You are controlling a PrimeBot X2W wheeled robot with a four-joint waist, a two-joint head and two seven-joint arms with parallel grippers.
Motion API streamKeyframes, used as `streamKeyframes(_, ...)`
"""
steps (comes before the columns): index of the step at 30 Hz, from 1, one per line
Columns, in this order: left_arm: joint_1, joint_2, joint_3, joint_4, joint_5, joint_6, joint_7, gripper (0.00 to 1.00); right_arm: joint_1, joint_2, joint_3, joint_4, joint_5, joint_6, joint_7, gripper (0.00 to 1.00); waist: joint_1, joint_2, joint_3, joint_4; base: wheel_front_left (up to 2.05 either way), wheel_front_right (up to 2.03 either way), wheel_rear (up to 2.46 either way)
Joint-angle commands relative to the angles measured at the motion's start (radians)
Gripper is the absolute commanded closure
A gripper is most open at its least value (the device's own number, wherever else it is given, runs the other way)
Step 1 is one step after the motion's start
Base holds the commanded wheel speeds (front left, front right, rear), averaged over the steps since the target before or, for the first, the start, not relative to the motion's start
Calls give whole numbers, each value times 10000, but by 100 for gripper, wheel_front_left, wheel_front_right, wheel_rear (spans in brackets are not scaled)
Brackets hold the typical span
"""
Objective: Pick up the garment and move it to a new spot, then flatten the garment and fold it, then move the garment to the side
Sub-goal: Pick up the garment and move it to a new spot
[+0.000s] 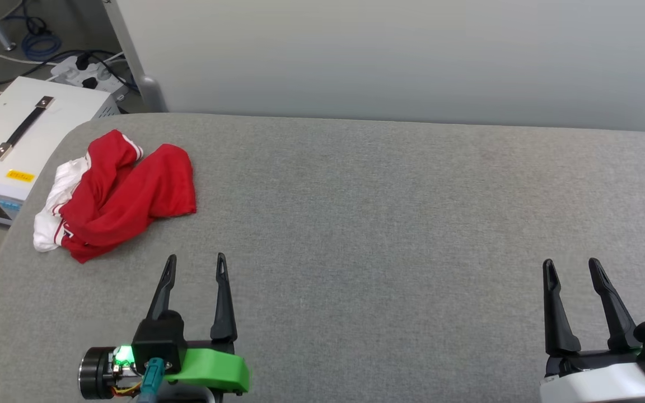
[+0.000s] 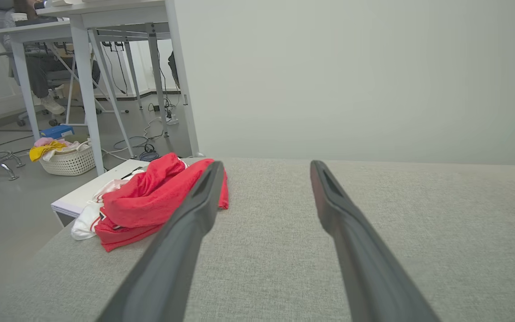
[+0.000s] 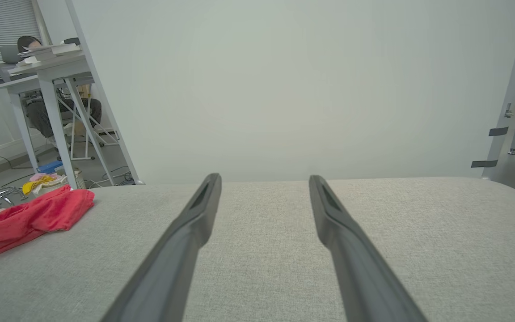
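The garment (image 1: 121, 193) is a red shirt with white sleeves, lying crumpled in a heap near the far left corner of the grey table (image 1: 384, 224). In the left wrist view the garment (image 2: 150, 199) lies ahead and to the left of the fingers. The right wrist view has the garment (image 3: 29, 219) far off at the left edge. My left gripper (image 1: 196, 266) hovers open over the table's front left, a short way this side of the heap. At the front right my right gripper (image 1: 571, 266) stands open, nothing between its fingers.
A white equipment box (image 1: 20, 140) with a black handle stands off the table's left edge, with a power strip and cables behind it. A pale wall panel (image 1: 412, 56) runs along the far edge. A laundry basket (image 2: 67, 158), desks and a seated person are beyond.
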Motion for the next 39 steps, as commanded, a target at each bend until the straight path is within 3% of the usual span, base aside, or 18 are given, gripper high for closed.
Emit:
streamKeyframes(1,-100,-22,52,6,-63,2,-59,0,26,-6,50,-56,-95,-7,-59,0,0,0,135,331,0,0,0)
streamKeyframes(28,-395,-22,454,174,-712,99,-59,0,-288,-6,501,-71,-714,-7,-59,0,0,0,697,4269,0,0,0)
streamKeyframes(39,-318,-22,605,245,-901,117,-59,0,-348,-6,635,-28,-819,-7,-59,0,0,0,779,4920,0,0,0)
